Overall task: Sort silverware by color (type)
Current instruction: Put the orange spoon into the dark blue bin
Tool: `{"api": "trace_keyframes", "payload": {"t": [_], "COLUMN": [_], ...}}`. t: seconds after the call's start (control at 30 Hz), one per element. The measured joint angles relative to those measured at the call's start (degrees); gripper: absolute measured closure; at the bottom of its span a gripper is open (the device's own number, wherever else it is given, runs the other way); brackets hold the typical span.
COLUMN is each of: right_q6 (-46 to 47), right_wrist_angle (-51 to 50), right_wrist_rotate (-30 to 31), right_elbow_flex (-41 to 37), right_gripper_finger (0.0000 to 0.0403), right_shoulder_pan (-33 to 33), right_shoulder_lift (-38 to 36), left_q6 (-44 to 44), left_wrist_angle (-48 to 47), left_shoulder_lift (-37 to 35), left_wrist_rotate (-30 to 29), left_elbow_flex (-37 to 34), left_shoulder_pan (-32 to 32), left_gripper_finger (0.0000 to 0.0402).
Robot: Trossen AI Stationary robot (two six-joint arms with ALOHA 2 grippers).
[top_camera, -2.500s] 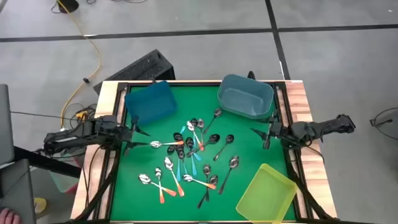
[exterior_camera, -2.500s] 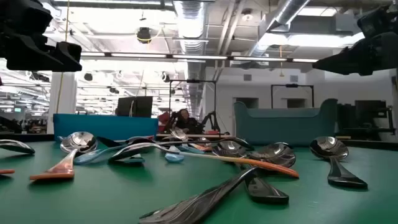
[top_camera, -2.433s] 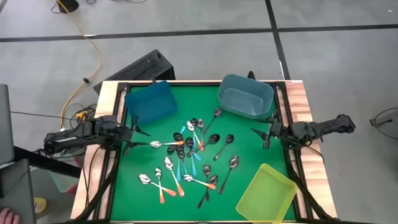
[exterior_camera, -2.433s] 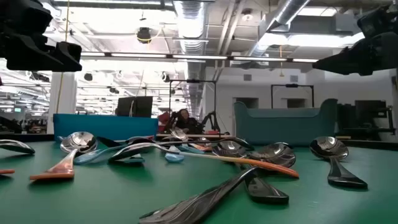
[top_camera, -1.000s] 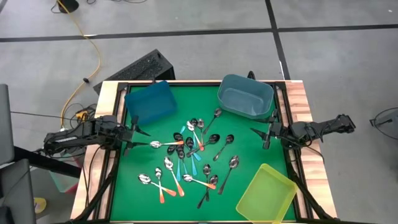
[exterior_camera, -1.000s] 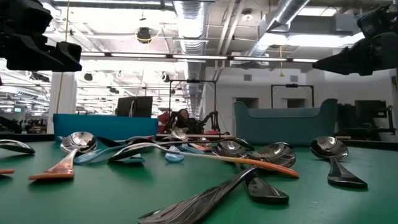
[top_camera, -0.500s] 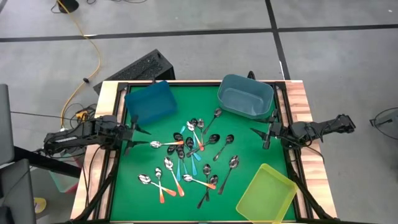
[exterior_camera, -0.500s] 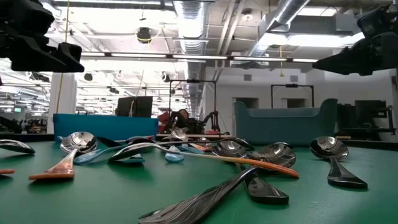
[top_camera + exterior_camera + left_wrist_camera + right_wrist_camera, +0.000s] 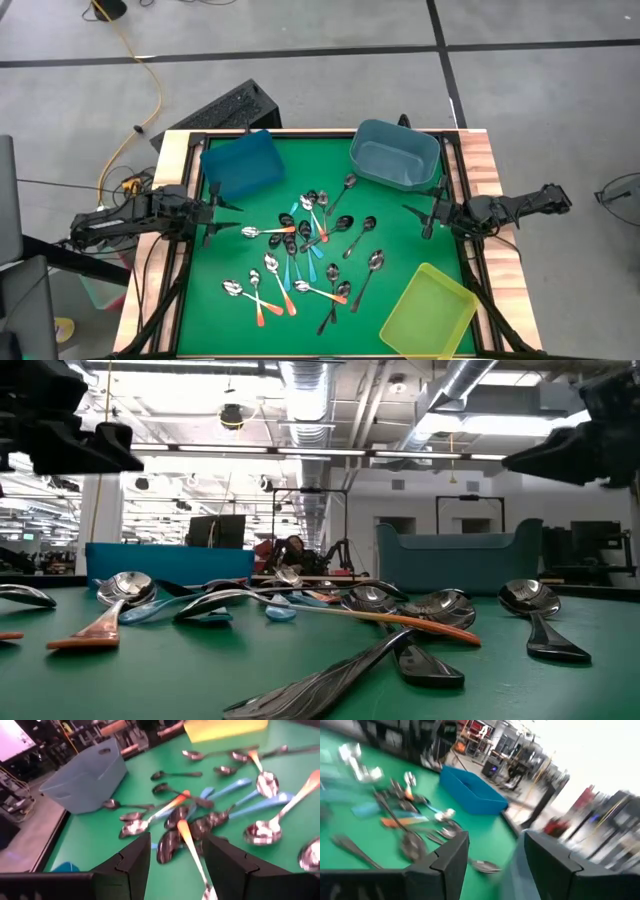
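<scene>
The silverware [image 9: 305, 240] is a loose scatter of small spoons with shiny bowls and orange, light blue or dark handles, lying flat on the middle of the green mat [image 9: 400, 215]. Some spoons cross over one another. The scatter also shows in the low view [image 9: 300, 605] and the left wrist view [image 9: 200, 820]. My left gripper [image 9: 215, 208] hovers open above the table's left edge, fingers toward the spoons, nothing between them [image 9: 175, 845]. My right gripper [image 9: 425, 215] hovers open above the right edge, also holding nothing [image 9: 492, 842].
A blue bin [image 9: 240, 165] stands at the far left, a grey-blue bin [image 9: 395, 155] at the far right, and a yellow-green bin [image 9: 428, 312] at the near right. A raised black frame [image 9: 480, 150] borders the mat. Bare mat lies between each gripper and the spoons.
My right gripper has stayed where it was, my left gripper has shifted a little, and both are still open. My right gripper has rolled a little about its own pointing line; my left gripper has turned slightly. The spoons have not moved.
</scene>
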Motion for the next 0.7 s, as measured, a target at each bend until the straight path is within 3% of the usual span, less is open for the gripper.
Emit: {"api": "trace_keyframes", "payload": {"t": [0.2,0.37,0.57,0.63,0.7], "right_q6": [-16.5,-33.2,-39.5,-37.3,-28.7], "right_wrist_angle": [0.8,4.2,5.7,7.6,9.8], "right_wrist_rotate": [0.4,0.4,-5.3,-5.5,-5.5], "right_elbow_flex": [-0.1,-0.4,-0.3,-0.3,-0.2], "right_gripper_finger": [0.0182,0.0182,0.0182,0.0182,0.0182], "right_shoulder_pan": [0.0,0.0,0.0,0.1,0.1], "right_shoulder_lift": [0.0,0.0,0.0,0.0,0.0], "left_q6": [-18.7,-28.3,-34.2,-33.4,-34.9], "left_wrist_angle": [11.2,13.8,13.1,13.1,13.5], "left_shoulder_lift": [0.0,0.0,0.0,0.0,0.1], "left_wrist_rotate": [4.4,-0.9,-5.8,-5.8,-5.6], "left_elbow_flex": [0.0,0.1,0.1,0.1,0.1], "left_shoulder_pan": [0.0,0.0,0.0,0.0,0.0], "left_gripper_finger": [0.0237,0.0237,0.0237,0.0237,0.0237]}}
